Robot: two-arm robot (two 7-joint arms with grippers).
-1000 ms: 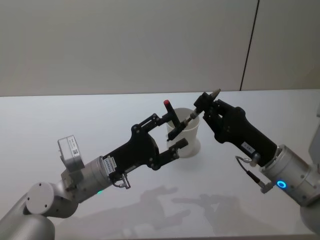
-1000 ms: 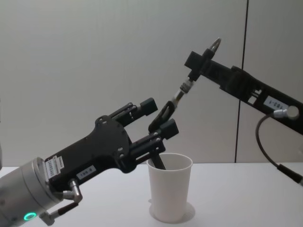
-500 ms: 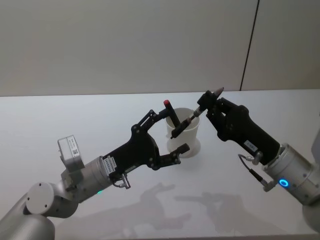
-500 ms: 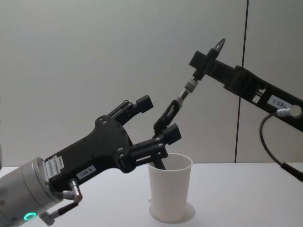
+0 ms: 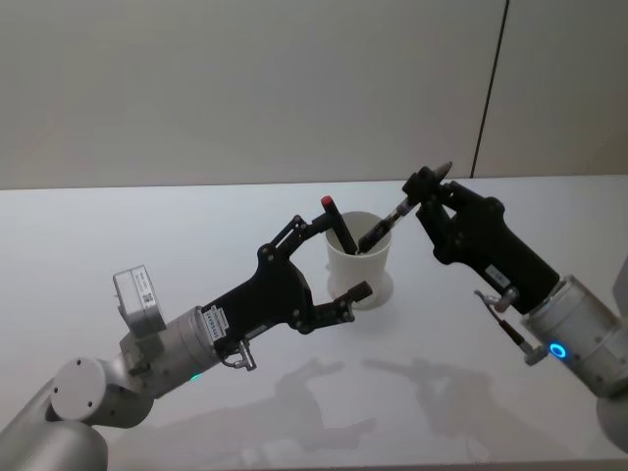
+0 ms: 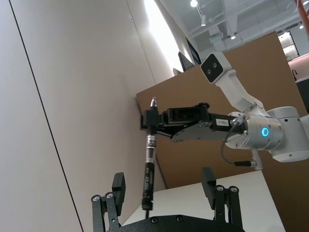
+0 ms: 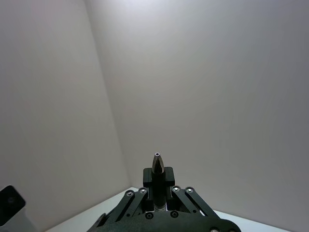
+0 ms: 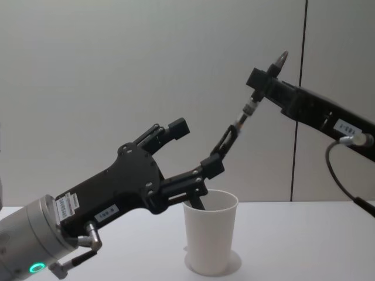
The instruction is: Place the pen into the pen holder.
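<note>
I'm working over the white surface (image 5: 147, 226), where the pen holder (image 8: 210, 240) stands upright between my two arms. My left end effector (image 8: 195, 146) hangs just beside and above the cup's rim, fingers spread wide and released, grasping nothing. My right end effector (image 8: 265, 80) is clenched on the black pen (image 8: 234, 130), gripping it near its pointed end; the pen slants down toward the holder, its lower end above the rim in the chest view, apparently not yet inside. A red-capped pen (image 5: 337, 222) already stands in the cup.

My worry: the slant is steep, so if I let go now the pen could strike the rim and tip the light cup, or glance off my left fingers (image 8: 179, 126), which sit close to its path. It could also jam against the pen already inside.

Compared with a second ago, my right arm has moved sideways, carrying the pen farther right, and my left fingers have opened wider.
</note>
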